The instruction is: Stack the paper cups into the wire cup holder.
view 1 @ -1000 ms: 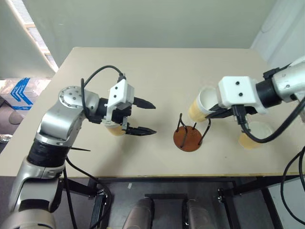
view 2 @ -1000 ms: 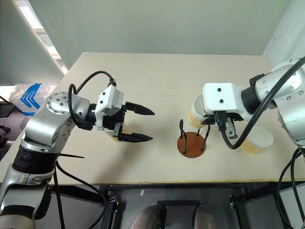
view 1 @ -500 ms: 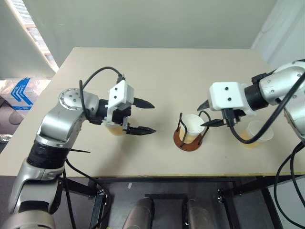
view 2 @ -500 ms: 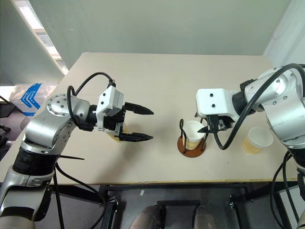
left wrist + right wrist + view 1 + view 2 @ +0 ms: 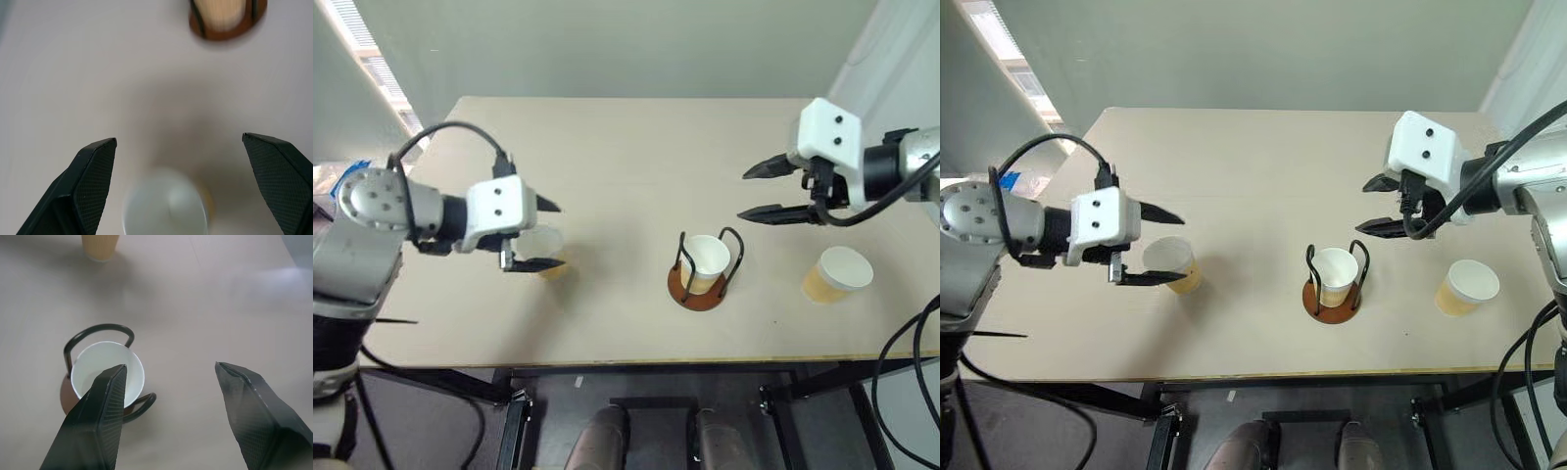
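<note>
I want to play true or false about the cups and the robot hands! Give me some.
1. One tan paper cup sits inside the black wire cup holder with the reddish-brown base. True.
2. The right gripper holds a cup. False: it is open and empty.
3. Two cups stand on the beige table outside the holder. True.
4. The left gripper is shut. False: it is open, fingers either side of a cup.

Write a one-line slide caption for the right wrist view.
Open right gripper above one paper cup seated in the wire cup holder.
</note>
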You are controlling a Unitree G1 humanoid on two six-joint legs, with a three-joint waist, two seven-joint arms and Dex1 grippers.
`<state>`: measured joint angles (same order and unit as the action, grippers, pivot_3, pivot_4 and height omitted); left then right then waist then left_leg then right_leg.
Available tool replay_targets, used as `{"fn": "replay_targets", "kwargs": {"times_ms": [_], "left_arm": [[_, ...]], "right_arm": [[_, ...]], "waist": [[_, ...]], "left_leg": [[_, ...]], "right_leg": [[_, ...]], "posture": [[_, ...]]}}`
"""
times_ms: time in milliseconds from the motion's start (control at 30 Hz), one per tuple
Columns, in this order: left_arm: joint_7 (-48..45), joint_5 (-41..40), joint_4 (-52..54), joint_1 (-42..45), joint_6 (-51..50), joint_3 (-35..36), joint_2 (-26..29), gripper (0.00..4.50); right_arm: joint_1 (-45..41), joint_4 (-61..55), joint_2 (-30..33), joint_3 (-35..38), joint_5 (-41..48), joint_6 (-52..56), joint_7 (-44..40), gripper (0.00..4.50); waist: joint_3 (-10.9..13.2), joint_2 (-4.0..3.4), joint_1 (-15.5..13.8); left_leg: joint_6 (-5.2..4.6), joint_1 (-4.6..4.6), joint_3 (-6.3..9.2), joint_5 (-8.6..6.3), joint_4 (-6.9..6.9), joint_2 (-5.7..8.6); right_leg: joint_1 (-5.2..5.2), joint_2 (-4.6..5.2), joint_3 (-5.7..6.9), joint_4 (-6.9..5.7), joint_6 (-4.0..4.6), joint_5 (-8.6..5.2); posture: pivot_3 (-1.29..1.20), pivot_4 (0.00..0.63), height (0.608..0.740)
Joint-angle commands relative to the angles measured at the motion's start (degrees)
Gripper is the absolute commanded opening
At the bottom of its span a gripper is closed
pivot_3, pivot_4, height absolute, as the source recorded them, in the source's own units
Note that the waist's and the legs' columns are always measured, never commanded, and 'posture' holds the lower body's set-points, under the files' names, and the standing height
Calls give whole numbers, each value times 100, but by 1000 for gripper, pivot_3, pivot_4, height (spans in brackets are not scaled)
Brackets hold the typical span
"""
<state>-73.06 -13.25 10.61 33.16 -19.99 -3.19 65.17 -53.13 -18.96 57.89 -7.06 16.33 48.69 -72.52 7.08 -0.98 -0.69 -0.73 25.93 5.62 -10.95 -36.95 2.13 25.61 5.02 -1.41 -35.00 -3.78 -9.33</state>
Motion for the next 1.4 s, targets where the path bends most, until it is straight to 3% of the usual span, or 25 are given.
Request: {"fn": "replay_targets", "kwargs": {"times_ms": [33,233,433,600,1067,1233,1333,1400], "left_arm": [[-170,0,164,-46,173,153,152,4500],[-132,518,-246,-269,637,43,327,4500],[-240,631,-748,-191,868,100,313,4500],[-483,406,-1284,21,804,124,154,4500],[-752,917,-2247,554,1553,-340,-146,4500],[-820,1139,-2646,878,1878,-630,-535,4500],[-856,1195,-2841,973,1994,-709,-708,3926],[-886,1226,-2936,991,2076,-760,-782,3265]], "right_arm": [[-15,-86,122,176,120,-37,63,3034],[60,-121,142,87,127,-127,85,3034],[-17,-496,-2,356,813,477,116,3034],[-45,-698,-74,474,1227,808,321,3034],[172,-937,-70,622,1726,988,926,3034],[245,-964,14,664,1812,1018,1046,3034],[261,-954,51,662,1846,995,1099,3062],[263,-944,78,664,1873,985,1112,3062]], "waist": [[0,0,-7],[0,0,13],[0,1,17],[-2,2,8],[-5,9,14],[-6,10,1],[-7,13,6],[-7,13,7]], "left_leg": [[0,3,2,1,0,1],[10,1,1,-5,1,0],[15,7,1,-5,11,-1],[15,12,1,-6,13,0],[14,11,1,-6,11,0],[11,11,1,-3,11,1],[10,13,1,-3,3,1],[10,12,0,-3,2,1]], "right_leg": [[2,0,0,0,4,0],[11,0,-3,-7,16,3],[24,-1,-2,-11,22,-1],[26,-1,-1,-9,25,-3],[30,-1,-2,-15,26,-3],[29,0,0,-17,26,-3],[28,0,-1,-18,25,-2],[28,0,-1,-19,23,-1]], "posture": [[0,150,740],[0,150,740],[0,150,740],[0,150,740],[0,150,740],[0,150,740],[0,150,740],[0,150,740]]}}
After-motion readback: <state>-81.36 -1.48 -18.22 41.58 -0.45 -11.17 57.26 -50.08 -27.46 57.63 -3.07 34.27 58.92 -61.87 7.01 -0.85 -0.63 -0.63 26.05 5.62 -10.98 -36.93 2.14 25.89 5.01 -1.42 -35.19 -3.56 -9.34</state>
